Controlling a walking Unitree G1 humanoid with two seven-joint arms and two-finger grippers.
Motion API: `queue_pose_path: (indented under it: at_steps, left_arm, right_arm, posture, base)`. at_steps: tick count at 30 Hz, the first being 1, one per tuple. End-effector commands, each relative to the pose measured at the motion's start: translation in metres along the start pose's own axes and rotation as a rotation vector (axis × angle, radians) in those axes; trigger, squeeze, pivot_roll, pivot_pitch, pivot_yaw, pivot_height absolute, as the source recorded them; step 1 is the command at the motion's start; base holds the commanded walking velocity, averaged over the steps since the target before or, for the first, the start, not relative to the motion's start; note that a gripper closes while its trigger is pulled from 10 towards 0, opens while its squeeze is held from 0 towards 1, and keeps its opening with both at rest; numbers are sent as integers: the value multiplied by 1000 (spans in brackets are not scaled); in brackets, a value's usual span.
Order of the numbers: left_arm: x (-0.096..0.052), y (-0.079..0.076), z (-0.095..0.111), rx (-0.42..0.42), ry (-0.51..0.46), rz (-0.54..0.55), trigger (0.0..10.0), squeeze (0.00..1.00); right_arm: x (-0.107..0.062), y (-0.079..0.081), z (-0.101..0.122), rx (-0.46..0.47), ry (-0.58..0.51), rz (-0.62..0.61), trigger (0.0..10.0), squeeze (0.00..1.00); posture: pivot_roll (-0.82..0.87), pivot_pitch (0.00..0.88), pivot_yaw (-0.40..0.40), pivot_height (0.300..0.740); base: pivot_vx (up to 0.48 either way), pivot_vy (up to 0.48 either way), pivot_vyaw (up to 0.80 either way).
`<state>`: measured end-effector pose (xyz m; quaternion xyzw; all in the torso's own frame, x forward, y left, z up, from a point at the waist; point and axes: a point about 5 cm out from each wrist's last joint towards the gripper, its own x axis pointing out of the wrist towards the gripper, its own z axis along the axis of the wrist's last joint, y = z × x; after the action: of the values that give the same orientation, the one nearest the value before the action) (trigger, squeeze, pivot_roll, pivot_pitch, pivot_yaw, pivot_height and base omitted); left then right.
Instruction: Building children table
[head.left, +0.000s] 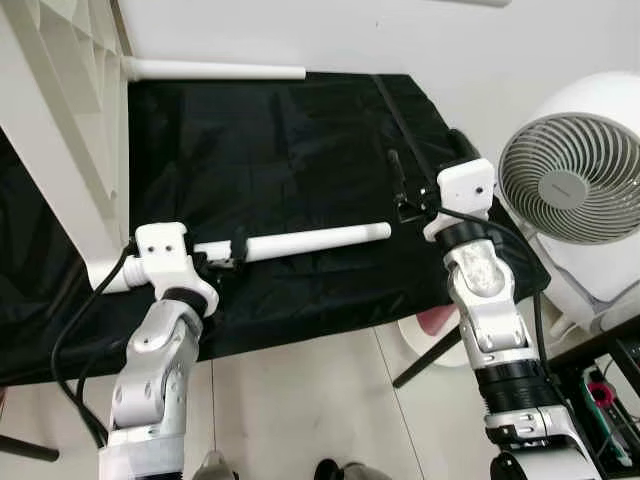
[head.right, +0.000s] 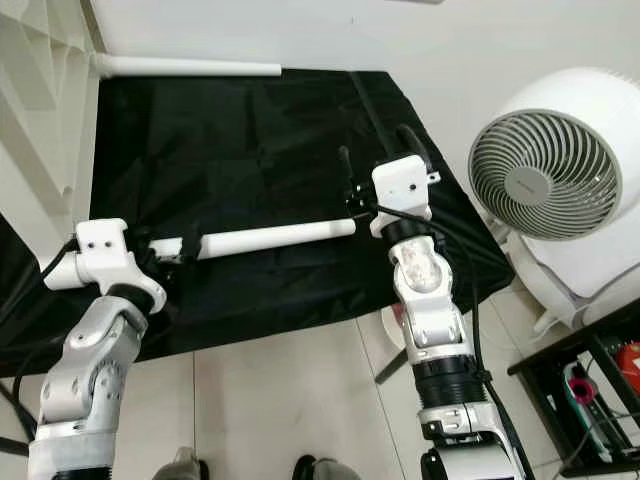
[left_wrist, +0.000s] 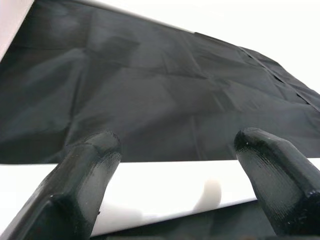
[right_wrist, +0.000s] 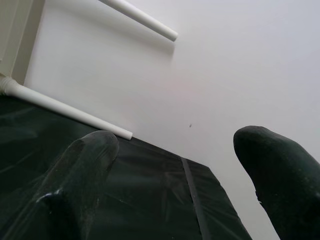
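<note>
A black cloth (head.left: 290, 150) covered the tabletop, and on it, near the front edge, lay a white table leg (head.left: 315, 241), its length running left to right along that edge. The left pincer (head.left: 228, 254) sat at the leg's left end with its two black fingers (left_wrist: 85, 175) spread along the white tube, which ran across behind them; whether the pads touched it could not be told. The right pincer (head.left: 402, 185) stood over the cloth near the right edge, just beyond the leg's right end, its fingers (right_wrist: 82, 172) spread and holding nothing. A second white leg (head.left: 215, 70) lay along the back edge against the wall, joined at its left end to a white table panel (head.left: 60, 130) tilted up at the left. A white fan (head.left: 575, 170) stood on the floor beside the right edge.
</note>
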<state>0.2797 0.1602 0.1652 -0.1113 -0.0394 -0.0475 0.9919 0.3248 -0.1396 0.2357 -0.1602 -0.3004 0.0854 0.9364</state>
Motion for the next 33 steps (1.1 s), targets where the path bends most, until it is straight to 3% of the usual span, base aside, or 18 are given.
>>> queue_pose_path:
  at_steps: [1, 2, 3, 13, 21, 22, 23, 26, 33]
  left_arm:
    - [-5, 4, -4, -24, 20, 42, 10000, 0]
    - [-7, 4, -3, -27, 14, 42, 10000, 0]
    - [-11, 7, -3, -16, 21, 56, 10000, 1000]
    - [-28, 10, -3, -46, 52, 109, 10000, 1000]
    - [-34, 9, -19, -59, 182, 172, 10000, 1000]
    - [-35, 9, -21, -66, 200, 182, 10000, 906]
    - [-36, 9, -24, -85, 218, 196, 10000, 0]
    - [-35, 14, -30, -155, 268, 274, 10000, 0]
    - [-28, 21, -28, -194, 260, 317, 10000, 0]
  right_arm:
    - [2, -2, 4, -26, -26, 16, 10000, 0]
    - [3, -3, 5, -30, -29, 20, 10000, 0]
    - [4, -3, 6, -36, -35, 26, 10000, 0]
    - [13, -5, 14, -92, -90, 64, 10000, 0]
    - [19, -7, 22, -151, -141, 78, 10000, 0]
    - [19, -7, 23, -152, -146, 76, 10000, 0]
    - [19, -6, 23, -155, -151, 74, 10000, 0]
    - [21, -4, 26, -153, -170, 71, 10000, 0]
    - [23, -2, 30, -157, -205, 82, 10000, 0]
  posture:
    - [199, 109, -69, 740]
    - [199, 109, -69, 740]
    - [201, 110, -70, 740]
    - [213, 112, -73, 740]
    - [221, 109, -75, 740]
    - [221, 105, -72, 740]
    - [222, 103, -72, 740]
    - [225, 100, -73, 740]
    - [224, 90, -69, 740]
  base:
    - [0, 0, 0]
    - [0, 0, 0]
    - [0, 0, 0]
    - [0, 0, 0]
    - [0, 0, 0]
    - [0, 0, 0]
    - [0, 0, 0]
    - [0, 0, 0]
    - [0, 0, 0]
